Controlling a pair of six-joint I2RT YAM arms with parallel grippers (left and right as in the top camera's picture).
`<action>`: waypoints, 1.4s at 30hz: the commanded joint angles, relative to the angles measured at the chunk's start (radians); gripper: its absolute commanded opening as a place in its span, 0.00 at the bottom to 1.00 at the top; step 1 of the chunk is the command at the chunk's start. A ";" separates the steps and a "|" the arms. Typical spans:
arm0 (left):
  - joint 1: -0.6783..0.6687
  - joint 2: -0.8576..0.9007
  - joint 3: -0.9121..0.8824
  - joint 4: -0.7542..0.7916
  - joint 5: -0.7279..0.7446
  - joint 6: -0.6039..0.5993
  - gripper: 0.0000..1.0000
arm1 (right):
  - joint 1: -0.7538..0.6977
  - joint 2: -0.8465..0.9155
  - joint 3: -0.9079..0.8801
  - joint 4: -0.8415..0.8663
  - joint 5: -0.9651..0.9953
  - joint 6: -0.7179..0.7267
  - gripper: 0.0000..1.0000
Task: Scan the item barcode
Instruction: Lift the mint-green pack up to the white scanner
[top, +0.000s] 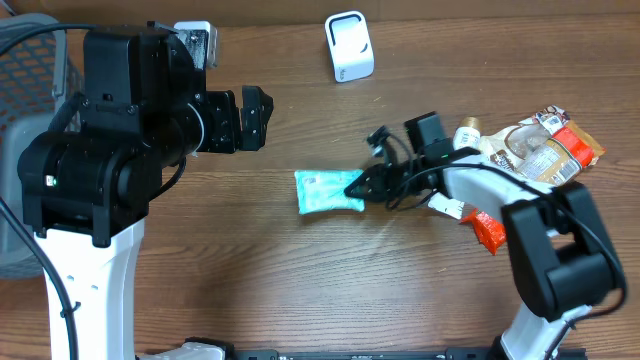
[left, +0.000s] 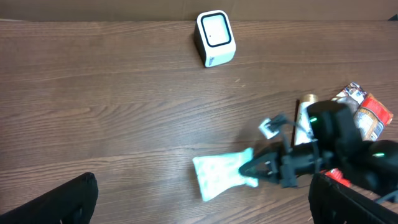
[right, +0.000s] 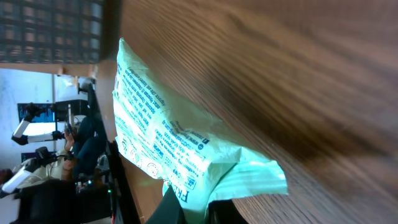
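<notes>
A teal item packet (top: 325, 192) lies flat on the wooden table, near the centre. My right gripper (top: 358, 185) is shut on its right edge; in the right wrist view the dark fingertips (right: 186, 208) pinch the crinkled end of the packet (right: 168, 137), whose printed side faces the camera. No barcode is readable. The white scanner (top: 349, 46) stands at the back of the table, also in the left wrist view (left: 215, 37). My left gripper (top: 254, 117) hovers open well to the left of the packet, above the table, with nothing between its fingers (left: 68, 199).
A pile of packaged goods (top: 540, 148) lies at the right, with a red packet (top: 486, 230) nearer the front. A grey mesh basket (top: 30, 70) stands at the far left. Bare wood lies between the packet and the scanner.
</notes>
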 joint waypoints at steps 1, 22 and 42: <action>-0.001 0.002 0.003 0.003 0.003 0.022 0.99 | -0.059 -0.132 0.038 -0.016 -0.080 -0.076 0.04; -0.001 0.002 0.003 0.003 0.003 0.022 1.00 | -0.124 -0.646 0.125 -0.372 0.231 -0.136 0.04; -0.001 0.002 0.003 0.003 0.004 0.022 1.00 | 0.114 -0.262 0.526 -0.143 1.397 -0.170 0.04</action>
